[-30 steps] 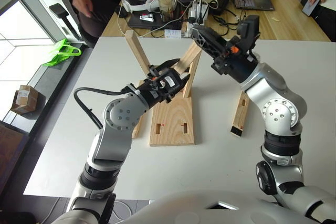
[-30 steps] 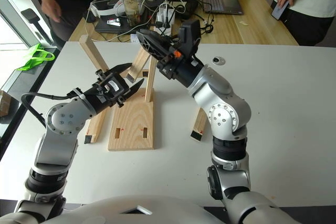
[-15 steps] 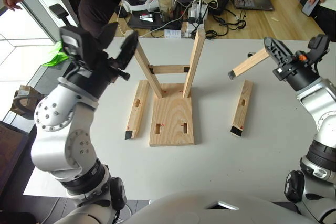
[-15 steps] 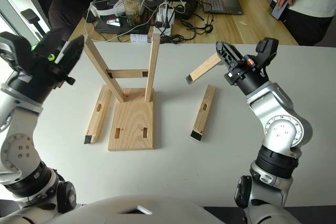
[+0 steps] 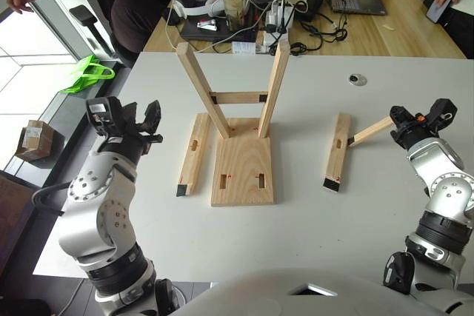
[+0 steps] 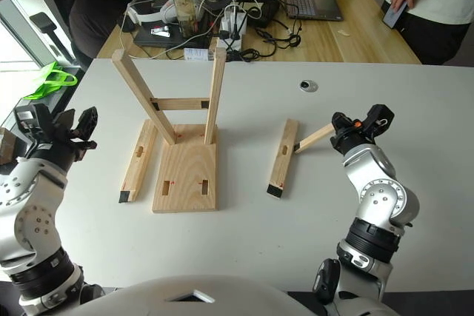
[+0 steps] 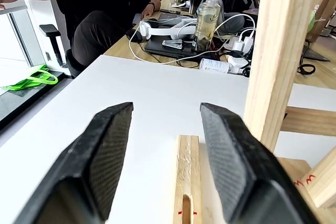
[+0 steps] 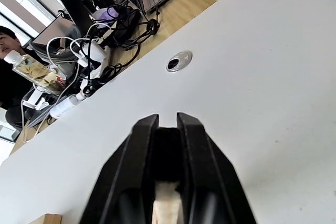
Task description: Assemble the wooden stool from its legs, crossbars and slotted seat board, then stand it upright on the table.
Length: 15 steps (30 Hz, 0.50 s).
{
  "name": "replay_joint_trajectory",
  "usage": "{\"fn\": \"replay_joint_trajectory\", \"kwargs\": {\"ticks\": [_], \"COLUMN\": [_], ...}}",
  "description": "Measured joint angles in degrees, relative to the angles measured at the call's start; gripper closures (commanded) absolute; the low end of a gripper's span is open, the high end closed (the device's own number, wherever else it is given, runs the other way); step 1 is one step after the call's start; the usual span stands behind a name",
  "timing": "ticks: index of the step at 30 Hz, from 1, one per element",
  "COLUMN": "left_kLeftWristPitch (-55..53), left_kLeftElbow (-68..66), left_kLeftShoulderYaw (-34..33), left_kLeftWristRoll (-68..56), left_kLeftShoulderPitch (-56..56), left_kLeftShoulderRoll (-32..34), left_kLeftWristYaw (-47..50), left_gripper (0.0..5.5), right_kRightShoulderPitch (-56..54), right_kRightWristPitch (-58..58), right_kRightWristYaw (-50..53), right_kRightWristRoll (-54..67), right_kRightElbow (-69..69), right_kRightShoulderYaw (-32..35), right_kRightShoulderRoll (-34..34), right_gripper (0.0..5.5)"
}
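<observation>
Left eye view: the slotted seat board is seen lying flat about the middle of the white worktop. Two legs are stood in its far end. The left standing leg is tilted toward the far left corner, and the right standing leg is leaned slightly the other way. They are joined by a fitted crossbar. Two slots are seen in the board's near end.

A loose leg is laid flat just beside the board, on the side of the worktop's left edge. A second loose leg is laid flat well apart from the board, toward the right edge. A loose crossbar is clamped between the right fingers near the right edge. Its free end is at the second loose leg, but whether it touches cannot be told.

The left fingers are part open with nothing between them. They are held above the worktop near its left edge and pointed nearly level toward the far side. A round grommet is set in the worktop toward the far right corner.
</observation>
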<state>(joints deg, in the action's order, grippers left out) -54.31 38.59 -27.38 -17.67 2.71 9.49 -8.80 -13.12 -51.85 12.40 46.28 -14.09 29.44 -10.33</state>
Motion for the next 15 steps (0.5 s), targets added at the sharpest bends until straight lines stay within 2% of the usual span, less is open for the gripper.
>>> {"fn": "replay_joint_trajectory", "kwargs": {"ticks": [6,15], "left_kLeftWristPitch": [2.57,5.86], "left_kLeftElbow": [3.03,3.30], "left_kLeftShoulderYaw": [0.39,3.78], "left_kLeftWristRoll": [-0.28,-0.06], "left_kLeftShoulderPitch": [-0.05,-0.07], "left_kLeftShoulderRoll": [-7.58,-7.86], "left_kLeftWristYaw": [8.51,11.36], "left_gripper": [3.15,3.15], "right_kRightShoulderPitch": [-0.54,3.47], "right_kRightWristPitch": [-0.06,0.95], "right_kRightWristYaw": [0.56,-7.57], "right_kRightWristRoll": [0.19,-2.88], "right_kRightElbow": [-7.86,-9.73], "right_kRightShoulderYaw": [-2.63,-10.58], "right_kRightShoulderRoll": [0.29,-2.12], "right_gripper": [5.13,5.13]}}
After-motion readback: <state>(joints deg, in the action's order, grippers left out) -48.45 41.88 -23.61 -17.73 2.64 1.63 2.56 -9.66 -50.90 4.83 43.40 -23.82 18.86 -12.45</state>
